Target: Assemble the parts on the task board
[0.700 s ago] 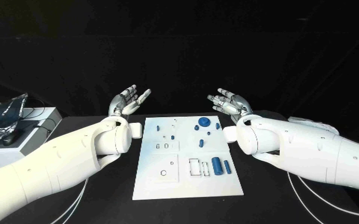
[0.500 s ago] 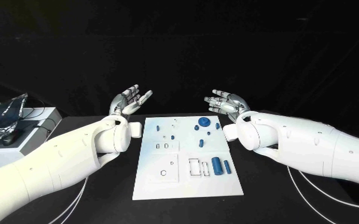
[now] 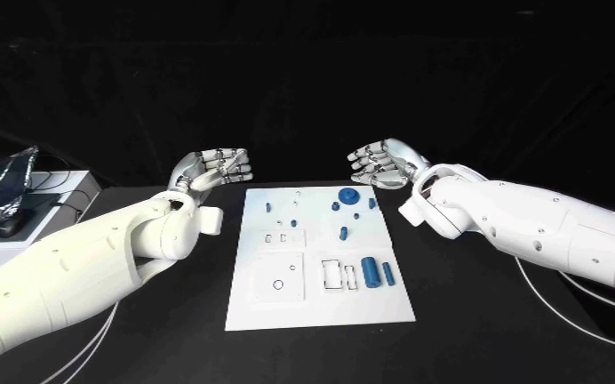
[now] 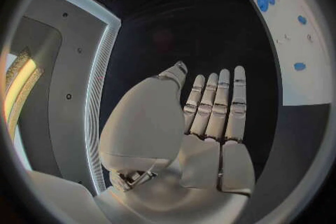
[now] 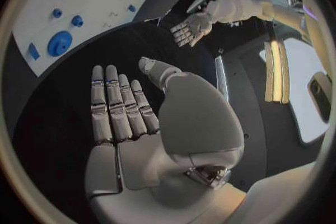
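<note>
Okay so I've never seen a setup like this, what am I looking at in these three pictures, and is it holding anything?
It is a robot with two white arms ending in silver hands. One picture looks down from its head; the two round ones come from cameras at each wrist. The left hand and right hand hover past the far end of the white task board, fingers out flat and together, holding nothing. The board lies on a black table with small blue parts on it, such as a round disc and a cylinder.

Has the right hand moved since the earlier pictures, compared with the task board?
Yes. The right hand has turned its fingers downward and shifted slightly toward the far edge of the task board.
</note>
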Robot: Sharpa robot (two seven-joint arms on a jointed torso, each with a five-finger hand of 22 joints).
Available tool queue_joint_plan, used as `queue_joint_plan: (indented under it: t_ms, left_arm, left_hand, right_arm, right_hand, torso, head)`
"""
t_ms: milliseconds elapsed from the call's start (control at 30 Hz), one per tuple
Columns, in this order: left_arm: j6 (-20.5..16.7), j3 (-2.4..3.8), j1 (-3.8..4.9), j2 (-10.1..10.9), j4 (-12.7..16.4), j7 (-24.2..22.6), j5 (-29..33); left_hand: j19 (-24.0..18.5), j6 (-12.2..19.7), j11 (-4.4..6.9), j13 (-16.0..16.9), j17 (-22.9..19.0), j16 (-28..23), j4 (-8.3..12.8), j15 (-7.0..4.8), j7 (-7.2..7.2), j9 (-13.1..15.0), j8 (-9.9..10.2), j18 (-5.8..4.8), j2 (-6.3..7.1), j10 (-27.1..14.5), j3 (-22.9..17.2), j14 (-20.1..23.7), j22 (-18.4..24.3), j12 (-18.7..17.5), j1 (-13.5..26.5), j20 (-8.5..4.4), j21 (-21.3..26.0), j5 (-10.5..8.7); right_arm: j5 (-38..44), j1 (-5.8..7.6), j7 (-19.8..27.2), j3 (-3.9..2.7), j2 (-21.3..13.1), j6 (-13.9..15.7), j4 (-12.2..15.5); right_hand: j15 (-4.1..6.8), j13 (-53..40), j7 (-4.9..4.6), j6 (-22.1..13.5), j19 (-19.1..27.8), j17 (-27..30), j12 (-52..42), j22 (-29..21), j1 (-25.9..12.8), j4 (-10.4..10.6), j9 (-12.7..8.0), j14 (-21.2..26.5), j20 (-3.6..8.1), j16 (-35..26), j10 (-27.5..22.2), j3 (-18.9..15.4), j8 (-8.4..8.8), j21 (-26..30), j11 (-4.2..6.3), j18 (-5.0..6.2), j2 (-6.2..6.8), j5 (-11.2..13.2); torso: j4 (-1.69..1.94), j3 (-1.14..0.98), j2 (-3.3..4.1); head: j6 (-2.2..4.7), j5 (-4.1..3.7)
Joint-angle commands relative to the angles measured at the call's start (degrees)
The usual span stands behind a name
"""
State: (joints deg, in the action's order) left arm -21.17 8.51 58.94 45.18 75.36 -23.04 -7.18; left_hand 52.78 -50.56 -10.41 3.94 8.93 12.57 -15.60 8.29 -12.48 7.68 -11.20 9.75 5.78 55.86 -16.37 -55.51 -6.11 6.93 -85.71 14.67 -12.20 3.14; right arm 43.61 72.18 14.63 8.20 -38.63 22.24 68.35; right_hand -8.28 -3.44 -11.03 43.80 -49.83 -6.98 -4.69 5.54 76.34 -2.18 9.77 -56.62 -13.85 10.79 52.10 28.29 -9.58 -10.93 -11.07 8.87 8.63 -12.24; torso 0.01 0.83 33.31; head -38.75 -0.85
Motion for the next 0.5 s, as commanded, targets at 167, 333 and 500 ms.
queue_joint_plan:
  t_ms: [167, 333, 500]
  left_arm:
    - [5.04, 0.77, 0.03, 3.85, 6.42, 0.64, -1.66]
    - [5.2, 1.82, 0.01, 5.95, 10.45, 0.82, -1.56]
    - [5.46, 2.79, 0.01, 7.41, 13.38, 1.12, -1.53]
  left_hand:
    - [7.36, -3.51, 1.93, -0.15, 5.41, 3.83, -0.07, -2.84, 0.88, 0.42, -0.88, 0.81, 1.94, 6.87, -4.18, -8.5, -1.23, -1.26, -0.39, -3.33, -3.91, -0.09]
    - [9.38, -3.65, 2.33, -0.1, 8.71, 5.76, 0.51, -3.65, 1.16, 0.38, -0.57, 0.72, 3.06, 8.08, -5.49, -10.75, -2.11, -2.65, -0.16, -4.39, -5.89, -0.11]
    - [10.27, -3.88, 2.55, -0.09, 11.95, 8.03, 0.94, -4.11, 1.23, 0.38, -0.36, 0.63, 3.75, 8.81, -6.13, -11.69, -3.11, -3.24, 0.46, -5.03, -7.79, -0.13]
  right_arm:
    - [24.44, 1.63, -3.91, -0.1, -0.06, -1.36, -0.18]
    - [32.75, 2.77, -8.24, -0.12, 0.23, -1.84, -0.04]
    - [40.46, 3.77, -13.33, -0.13, 1.3, -3.49, -0.51]
  right_hand:
    - [8.59, -0.29, 1.41, 14.83, -19.8, -11.03, 1.15, 12.28, 1.93, -2.13, 0.52, -28.49, 9.41, 15.9, 19.3, -1.54, -1.58, -21.43, 5.92, 1.29, 1.26, -0.18]
    - [9.18, -0.45, 1.99, 16.15, -22.42, -20.94, 1.17, 21.28, 0.48, -1.41, 0.69, -29.21, 9.66, 31.49, 20.46, 1.59, -0.48, -31.63, 6.64, 0.92, 2.75, -2.24]
    - [8.69, -0.41, 2.05, 16.15, -28.31, -46.7, 1.23, 44.39, -0.82, -0.33, 1.66, -29.5, 9.13, 56.53, 19.24, 4.63, 0.06, -50.23, 6.31, -2.14, 4.42, -1.6]
  torso:
    - [0.57, -0.28, 2.78]
    - [1.28, -0.29, 4.44]
    - [1.82, -0.35, 5.97]
  head:
    - [0.7, -0.84]
    - [1.43, -1.33]
    - [1.99, -1.73]
